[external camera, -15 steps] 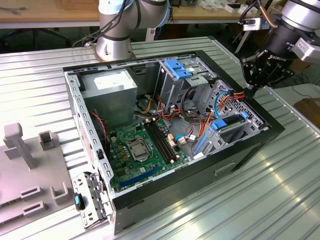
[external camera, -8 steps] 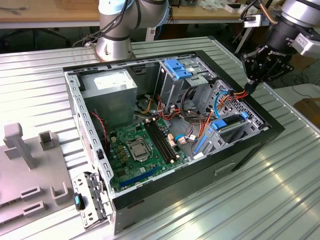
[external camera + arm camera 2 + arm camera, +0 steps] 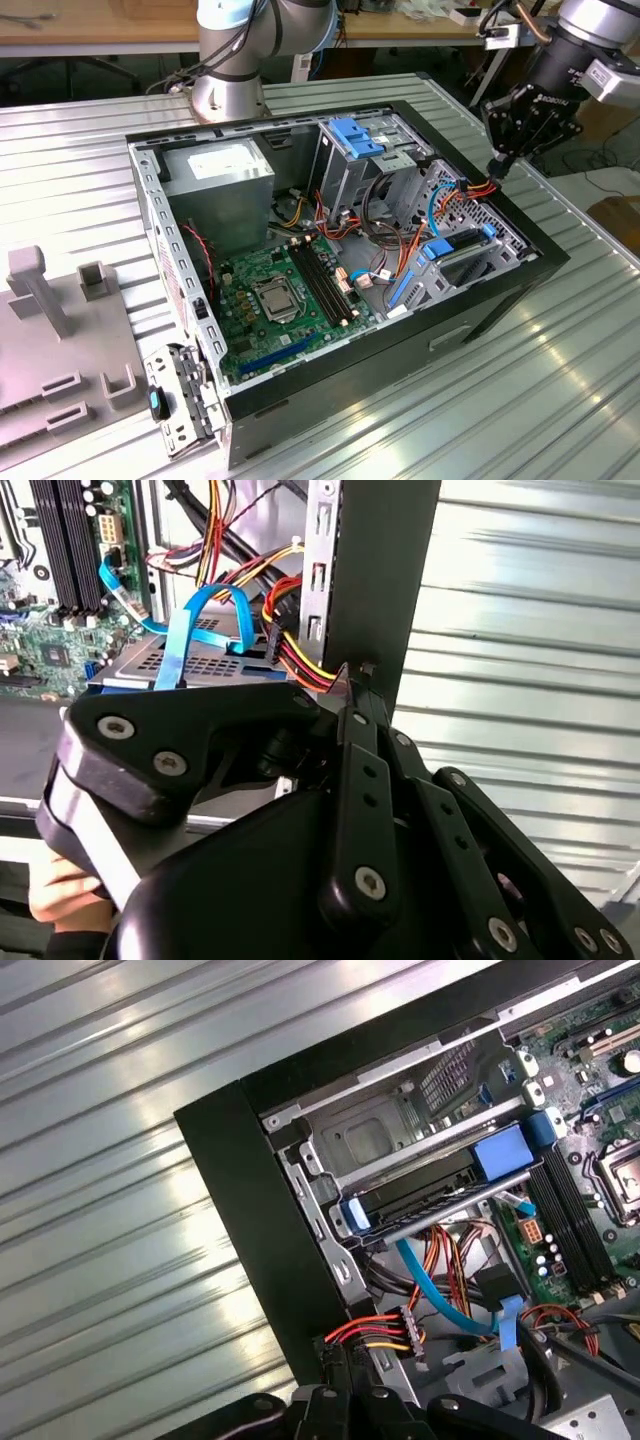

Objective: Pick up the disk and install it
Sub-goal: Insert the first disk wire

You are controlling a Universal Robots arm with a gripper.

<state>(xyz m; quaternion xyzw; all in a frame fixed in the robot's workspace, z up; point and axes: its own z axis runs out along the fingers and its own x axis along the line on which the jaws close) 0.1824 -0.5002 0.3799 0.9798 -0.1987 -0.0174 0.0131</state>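
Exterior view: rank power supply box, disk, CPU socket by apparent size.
1. power supply box, clearly largest.
2-3. disk and CPU socket: unsure. The disk shows edge-on and mostly hidden, a longer but thinner patch.

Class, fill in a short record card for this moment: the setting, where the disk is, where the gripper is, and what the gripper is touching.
setting: open computer case on a ribbed metal table
task object: disk sits in the drive bay at the case's corner, between blue rails
arm: gripper at the case rim beside that bay
contact: closed on the power cable, red, yellow and black wires
cable end: connector apart from the disk
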